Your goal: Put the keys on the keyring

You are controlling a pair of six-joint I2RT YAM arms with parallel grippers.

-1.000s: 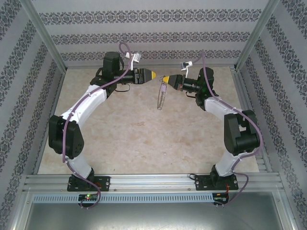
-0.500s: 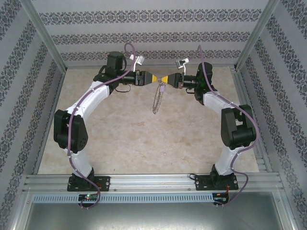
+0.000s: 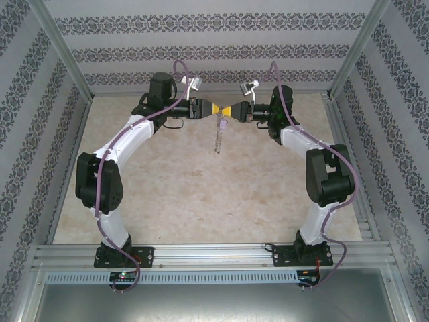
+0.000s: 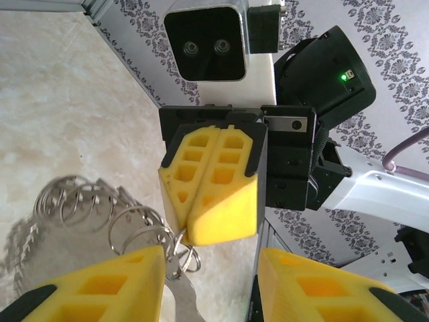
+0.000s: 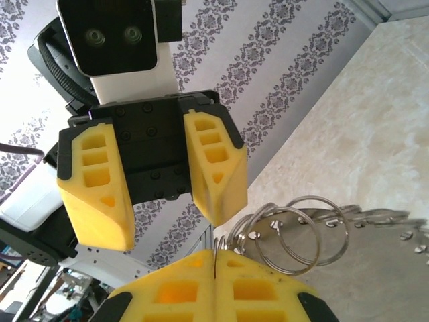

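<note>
Top external, right gripper (image 3: 229,112) clamped shut on keyring (image 3: 218,133), keys (image 5: 392,231) dangling below, left gripper (image 3: 214,109) facing it, jaws apart

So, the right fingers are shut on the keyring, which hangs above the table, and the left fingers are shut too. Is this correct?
Not quite. The left fingers are open, with a clear gap between them, as the right wrist view shows. The rest holds: the right fingers are shut on the keyring, which hangs above the table.
</note>
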